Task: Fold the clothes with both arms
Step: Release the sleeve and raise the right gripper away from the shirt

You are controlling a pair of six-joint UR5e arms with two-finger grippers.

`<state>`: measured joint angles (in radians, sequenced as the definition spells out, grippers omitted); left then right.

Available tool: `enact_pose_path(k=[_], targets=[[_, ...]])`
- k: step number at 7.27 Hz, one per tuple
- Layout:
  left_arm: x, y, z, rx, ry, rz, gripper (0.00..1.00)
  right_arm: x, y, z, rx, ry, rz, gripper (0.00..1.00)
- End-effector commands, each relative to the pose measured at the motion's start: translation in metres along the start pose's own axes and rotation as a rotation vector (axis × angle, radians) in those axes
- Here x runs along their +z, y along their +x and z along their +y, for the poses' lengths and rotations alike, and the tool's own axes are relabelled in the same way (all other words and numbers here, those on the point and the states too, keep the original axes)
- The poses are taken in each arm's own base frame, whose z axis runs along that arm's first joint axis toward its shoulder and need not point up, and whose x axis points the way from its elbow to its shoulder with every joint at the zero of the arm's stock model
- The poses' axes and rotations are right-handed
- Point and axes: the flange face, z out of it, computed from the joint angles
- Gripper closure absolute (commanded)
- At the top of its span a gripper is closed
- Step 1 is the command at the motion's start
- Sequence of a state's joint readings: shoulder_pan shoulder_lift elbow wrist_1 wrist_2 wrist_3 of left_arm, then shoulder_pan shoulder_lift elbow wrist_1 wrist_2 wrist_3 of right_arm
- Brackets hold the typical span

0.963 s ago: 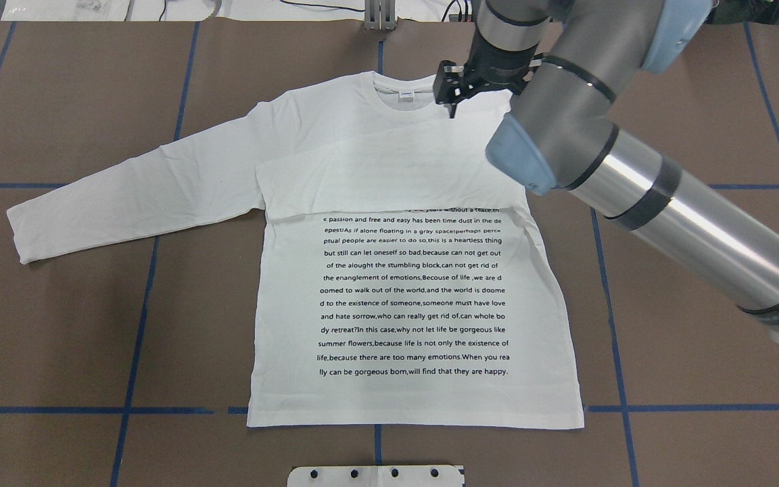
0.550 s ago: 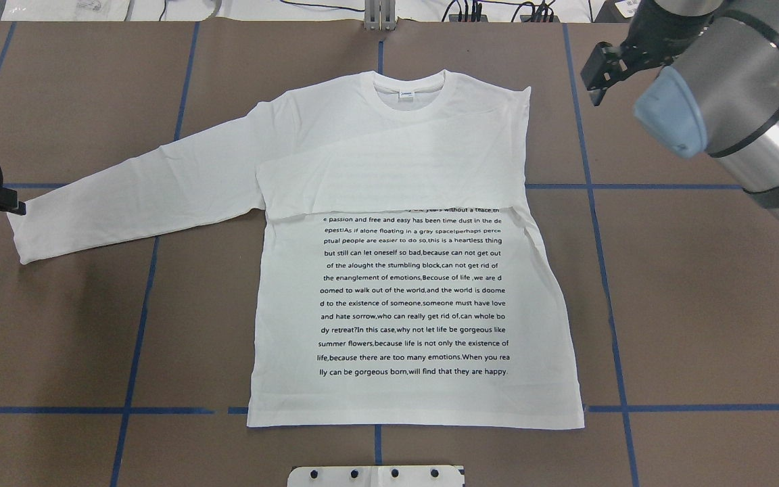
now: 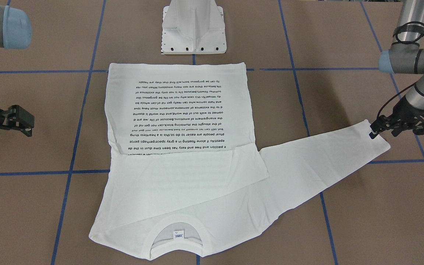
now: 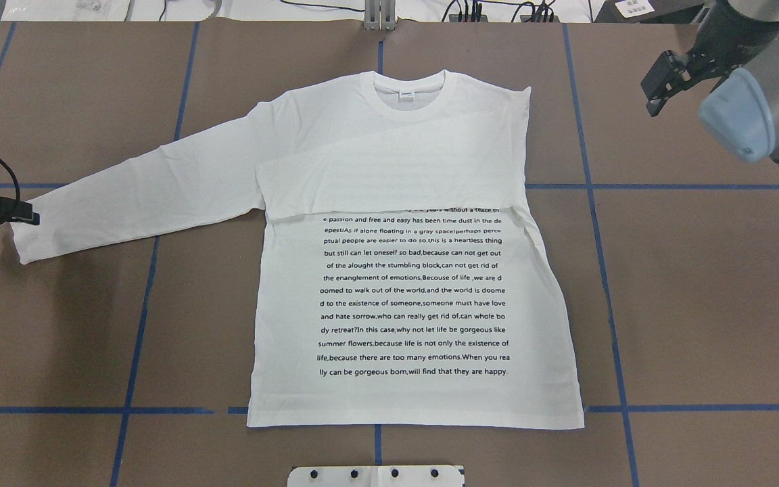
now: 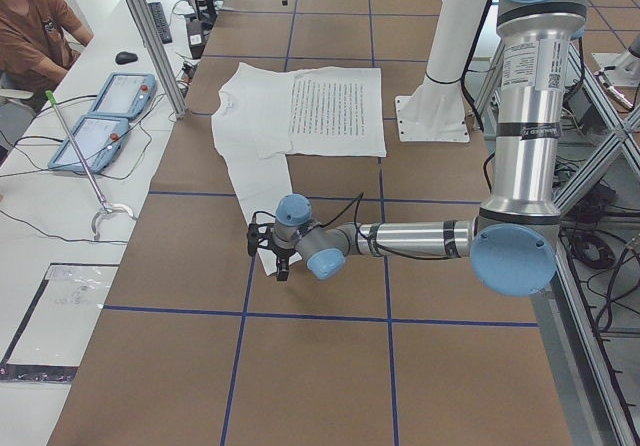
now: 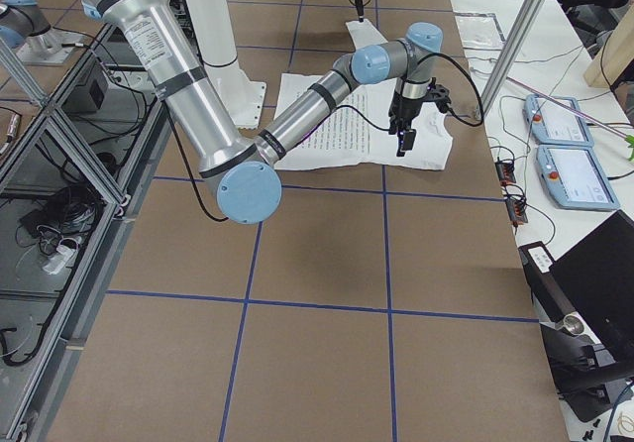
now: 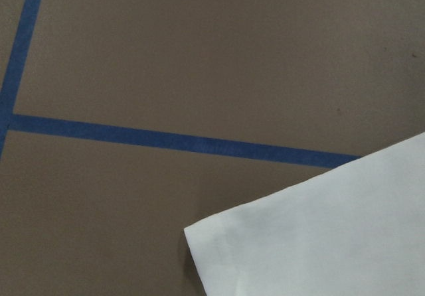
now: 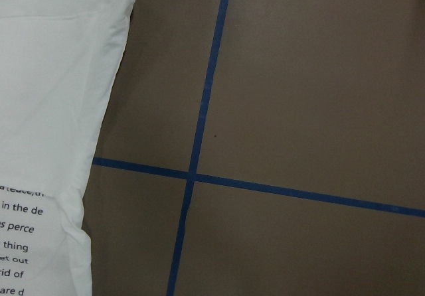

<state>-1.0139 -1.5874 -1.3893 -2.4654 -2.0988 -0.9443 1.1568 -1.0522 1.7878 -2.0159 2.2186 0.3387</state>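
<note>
The white shirt [image 4: 403, 284] lies flat, print side up, collar [image 4: 408, 91] at the far side. One sleeve [image 4: 389, 172] is folded across the chest. The other sleeve [image 4: 132, 196] stretches out to the robot's left. My left gripper [image 4: 24, 218] hovers at that sleeve's cuff [image 3: 375, 141], jaws apparently open and holding nothing; the cuff corner [image 7: 199, 236] shows in the left wrist view. My right gripper [image 4: 656, 88] is open and empty, off the shirt beyond its right shoulder, also seen on the left in the front-facing view.
The brown table [image 4: 700, 304] carries a grid of blue tape lines [image 4: 700, 408]. The white pedestal base [image 3: 193, 29] stands at the hem side. A person [image 5: 35, 36] sits beside two teach pendants [image 5: 100, 116] on a side bench.
My right arm has pulled away from the collar area to the right, off the shirt. My left gripper has come down to the outstretched sleeve's cuff.
</note>
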Motion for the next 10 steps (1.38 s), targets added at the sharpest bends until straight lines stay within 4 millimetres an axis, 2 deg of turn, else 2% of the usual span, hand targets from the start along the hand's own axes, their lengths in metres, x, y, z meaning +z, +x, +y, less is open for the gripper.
enact_pose_path(k=[1, 4, 5, 8, 9, 10], targets=[[0.009, 0.009, 0.004, 0.027, 0.007, -0.014, 0.02, -0.012, 0.012, 0.002, 0.024, 0.002, -0.047, 0.00], [0.007, 0.000, 0.008, 0.025, 0.002, -0.018, 0.04, -0.012, 0.011, 0.002, 0.024, 0.001, -0.047, 0.00], [0.008, -0.007, 0.012, 0.019, 0.001, -0.030, 0.11, -0.013, 0.009, 0.002, 0.024, 0.003, -0.047, 0.00], [0.008, -0.006, 0.013, 0.018, 0.002, -0.030, 0.34, -0.012, 0.009, 0.002, 0.025, 0.001, -0.048, 0.00], [0.007, -0.006, 0.013, 0.017, 0.003, -0.029, 0.43, -0.013, 0.010, 0.003, 0.029, 0.003, -0.048, 0.00], [0.007, -0.006, 0.013, 0.016, 0.003, -0.029, 0.57, -0.013, 0.010, 0.003, 0.030, 0.002, -0.048, 0.00]])
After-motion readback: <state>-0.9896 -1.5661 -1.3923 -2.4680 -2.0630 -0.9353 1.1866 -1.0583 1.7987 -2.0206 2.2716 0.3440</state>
